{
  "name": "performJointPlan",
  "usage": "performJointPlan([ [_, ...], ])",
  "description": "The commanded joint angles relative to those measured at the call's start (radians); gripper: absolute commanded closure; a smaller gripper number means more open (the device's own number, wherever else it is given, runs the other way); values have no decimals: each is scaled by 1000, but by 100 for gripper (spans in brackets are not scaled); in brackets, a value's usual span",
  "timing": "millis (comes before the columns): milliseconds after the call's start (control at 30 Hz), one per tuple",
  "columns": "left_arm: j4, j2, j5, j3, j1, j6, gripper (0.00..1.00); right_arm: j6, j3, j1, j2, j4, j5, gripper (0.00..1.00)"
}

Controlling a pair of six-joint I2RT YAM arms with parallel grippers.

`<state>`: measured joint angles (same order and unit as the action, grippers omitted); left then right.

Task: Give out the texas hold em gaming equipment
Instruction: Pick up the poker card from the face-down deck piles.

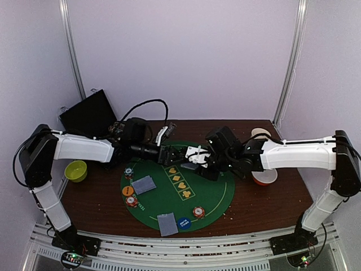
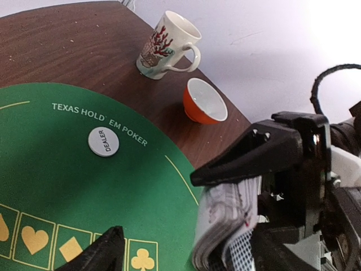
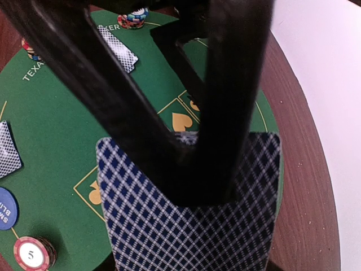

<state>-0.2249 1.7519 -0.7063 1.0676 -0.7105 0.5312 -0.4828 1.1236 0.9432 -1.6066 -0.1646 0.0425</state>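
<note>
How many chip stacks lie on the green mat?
3: one chip stack at the mat's left edge, another nearer, a third at the near edge. Others may be hidden.

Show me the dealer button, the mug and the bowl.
dealer button (image 2: pixel 104 141), left wrist view, its lettered face.
mug (image 2: pixel 158 48), left wrist view, its patterned side.
bowl (image 2: pixel 208 101), left wrist view, its white inside.

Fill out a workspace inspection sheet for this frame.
Surface: brown table carrying a green poker mat.
Job's things: face-down cards, three chip stacks, blue disc, orange disc and Dealer disc on the mat.
Clutter: mug, red-and-white bowl, green bowl, black box.
Claws: right claw shut on the card deck; left claw open beside it.
Cables: black cable looping behind the left arm.
Surroundings: pale walls, metal posts.
</note>
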Motion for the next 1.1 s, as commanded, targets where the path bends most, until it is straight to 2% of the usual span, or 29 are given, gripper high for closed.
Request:
performJointPlan([
  [0, 25, 24, 84, 59, -3, -39, 26, 6, 30, 10, -9, 20, -6, 50],
  [67, 29, 24, 101, 60, -3, -38, 32, 6, 31, 10, -9, 21, -4, 50],
  [233, 65, -7, 138, 44, -4, -62, 56, 6, 23, 10, -2, 18, 10, 50],
  [333, 86, -44, 176, 22, -2, -85, 66, 4, 13, 11, 4, 16, 26, 50],
  [433, 98, -56, 184, 15, -1, -96, 71, 4, 10, 11, 5, 13, 27, 50],
  [500, 99, -62, 180, 15, -2, -99, 79, 4, 11, 10, 7, 11, 28, 50],
  [700, 117, -90, 180, 11, -1, -118, 83, 4, 10, 9, 8, -1, 44, 50],
  [800, 136, -112, 194, 2, 2, -133, 99, 4, 8, 7, 10, -6, 53, 50],
  [1067, 210, -207, 107, -24, 51, -186, 100, 9, -12, -18, 21, -4, 53, 50],
])
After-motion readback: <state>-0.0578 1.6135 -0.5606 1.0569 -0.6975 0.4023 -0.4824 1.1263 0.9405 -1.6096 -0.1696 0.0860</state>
